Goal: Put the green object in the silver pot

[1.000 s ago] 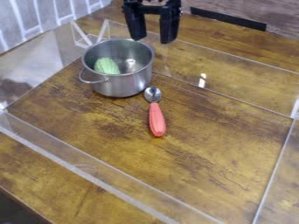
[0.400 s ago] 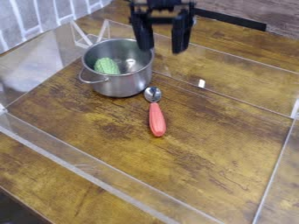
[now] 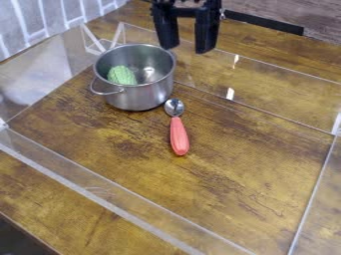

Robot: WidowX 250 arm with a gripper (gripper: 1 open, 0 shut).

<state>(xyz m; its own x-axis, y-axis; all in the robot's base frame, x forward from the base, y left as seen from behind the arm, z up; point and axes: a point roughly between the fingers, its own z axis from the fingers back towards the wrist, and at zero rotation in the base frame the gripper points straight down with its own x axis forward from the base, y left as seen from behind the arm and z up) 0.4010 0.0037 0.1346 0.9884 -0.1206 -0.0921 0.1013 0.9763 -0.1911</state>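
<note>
The silver pot (image 3: 132, 77) stands on the wooden table at the upper left, a shiny round steel pot with small side handles. Inside it, against the left wall, lies the green object (image 3: 123, 75), a small light green lump. My gripper (image 3: 186, 44) hangs at the top of the view, above and to the right of the pot, clear of its rim. Its two black fingers (image 3: 209, 34) point down and stand apart, open, with nothing between them.
A spoon with a red handle (image 3: 177, 129) and a metal bowl lies just right of and in front of the pot. Clear acrylic walls (image 3: 260, 62) fence the work area on all sides. A white slatted backdrop stands at the upper left.
The gripper has shifted a little to the right and slightly up, away from the pot. The green object stays in the pot; pot and spoon have not moved.
</note>
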